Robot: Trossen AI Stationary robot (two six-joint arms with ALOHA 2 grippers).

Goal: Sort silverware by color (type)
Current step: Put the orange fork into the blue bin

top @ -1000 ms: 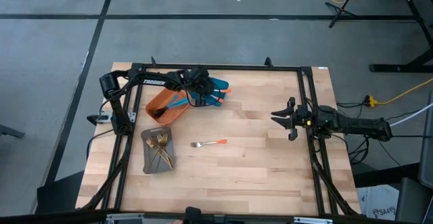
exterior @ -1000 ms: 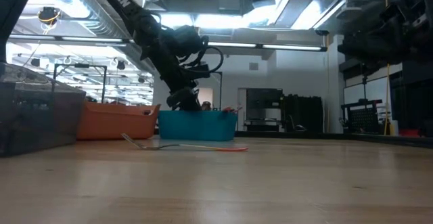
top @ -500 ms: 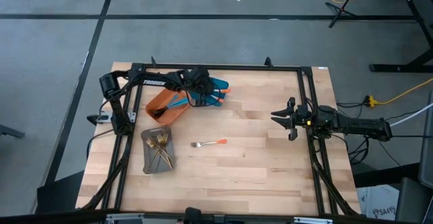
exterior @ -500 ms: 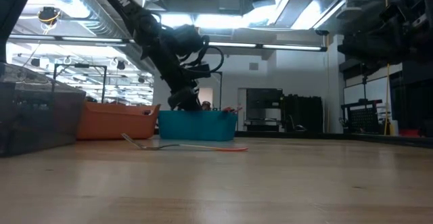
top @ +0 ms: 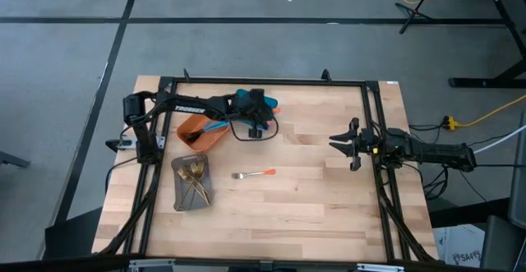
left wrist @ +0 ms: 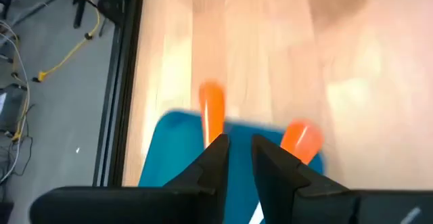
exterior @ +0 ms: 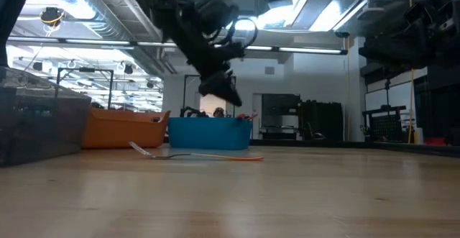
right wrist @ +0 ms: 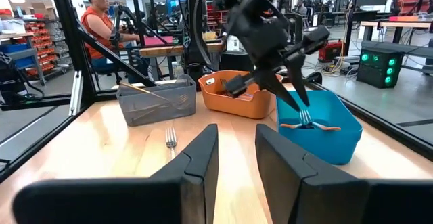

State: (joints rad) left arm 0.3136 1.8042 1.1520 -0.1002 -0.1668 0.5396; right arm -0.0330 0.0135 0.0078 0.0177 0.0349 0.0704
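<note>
An orange-handled fork (top: 253, 174) lies flat on the table's middle. The blue tray (top: 245, 99) at the far left holds orange-handled silverware (left wrist: 212, 111). My left gripper (top: 261, 131) hangs above that tray's near right edge, slightly open (left wrist: 239, 149), with nothing between its fingers. The orange tray (top: 197, 137) beside it holds blue-handled pieces (top: 216, 126). The grey tray (top: 181, 196) nearer the front holds gold pieces (top: 194, 176). My right gripper (top: 343, 146) waits open at the table's right side, level, touching nothing.
A black frame (top: 263, 81) runs round the table's edges. The wood between the fork and my right gripper is bare. A seated person (right wrist: 95, 21) shows beyond the table in the right wrist view.
My left gripper has risen from low over the blue tray and swung toward the table's right and near edges. The fork on the table and the trays have stayed put.
</note>
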